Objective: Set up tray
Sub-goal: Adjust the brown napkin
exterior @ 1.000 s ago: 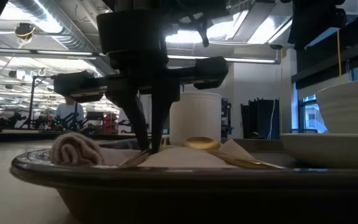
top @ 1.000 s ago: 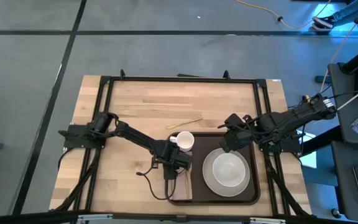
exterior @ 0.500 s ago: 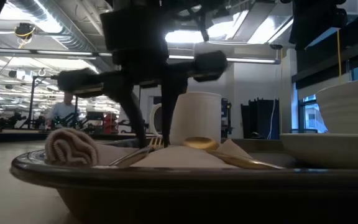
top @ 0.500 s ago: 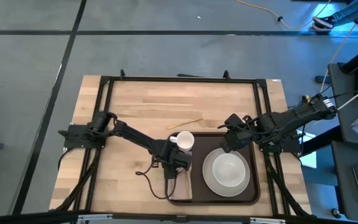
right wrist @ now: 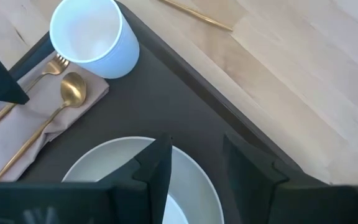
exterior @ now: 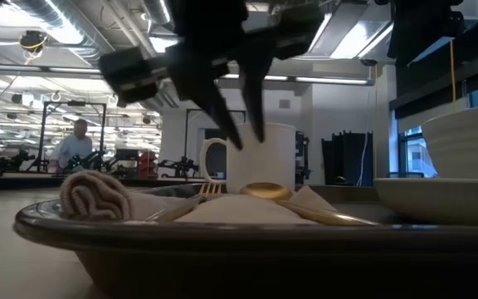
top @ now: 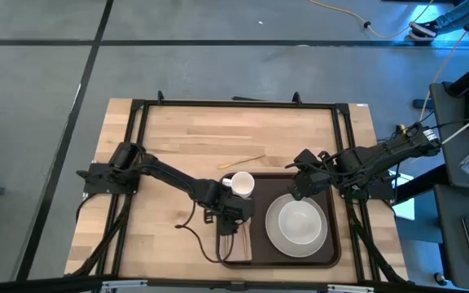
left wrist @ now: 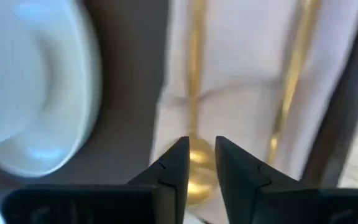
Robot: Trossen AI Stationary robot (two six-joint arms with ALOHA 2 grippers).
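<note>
Pale wood bench (top: 177,138); tray (top: 332,259) at its near right part. Left gripper (left wrist: 197,163) above napkin (right wrist: 48,118) in tray, jaws slightly spread, empty. Right gripper (right wrist: 194,163) over tray's far corner, jaws spread. Grey floor (top: 218,65) beyond bench.

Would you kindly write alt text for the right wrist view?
The right gripper, open, hovers over a white plate on the dark brown tray. Beyond it a white mug stands beside a gold fork and spoon on a napkin.
</note>
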